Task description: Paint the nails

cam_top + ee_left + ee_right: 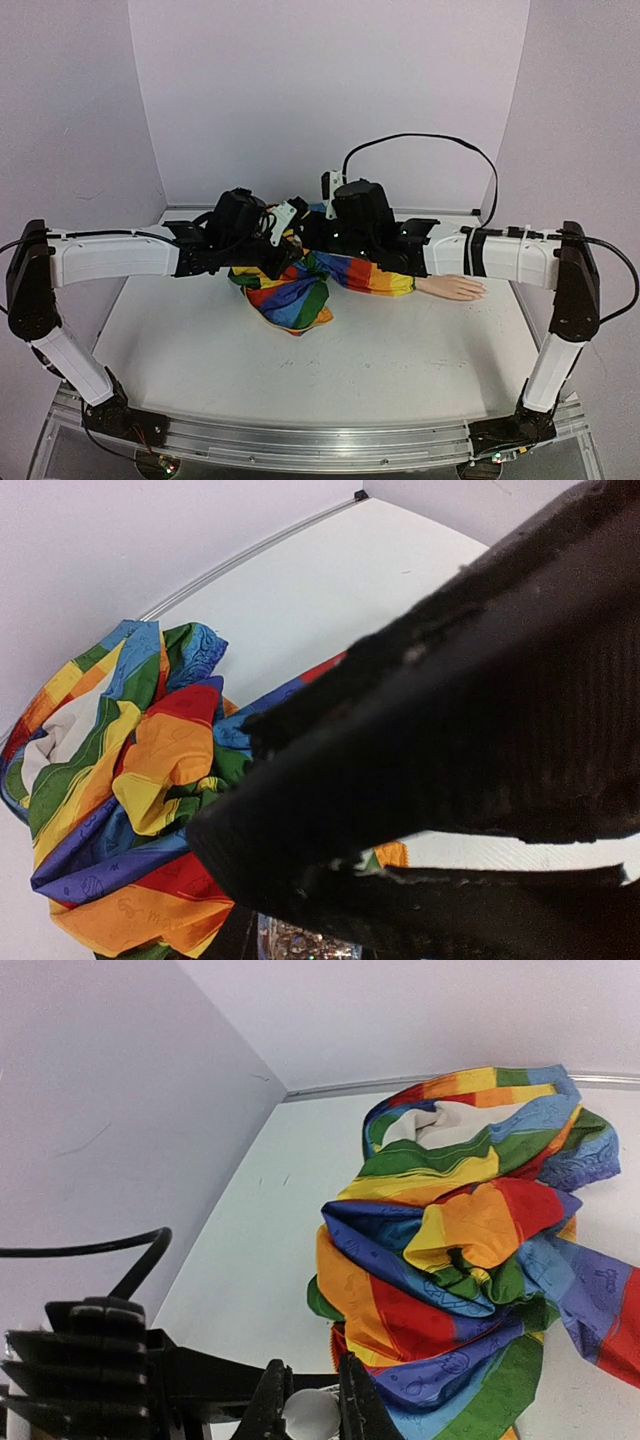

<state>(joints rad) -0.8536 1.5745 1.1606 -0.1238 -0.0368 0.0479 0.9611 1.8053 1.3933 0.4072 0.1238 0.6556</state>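
Top external: nails [478, 291] lie well right of right claw [303, 228]

Pale lilac walls [330, 90] close round my white table [330, 370] on three sides; metal rail [300, 445] along its near edge; light soft, even.

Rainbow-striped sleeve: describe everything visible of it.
The rainbow-striped sleeve is soft, thin-looking cloth in red, orange, yellow, green, blue and purple bands, with faint printed outlines and a whitish inner lining. It lies crumpled on the white table, bunched in a heap near the centre. From there it stretches right to a pale mannequin hand that emerges from its end. Its upper part is hidden in the top view.
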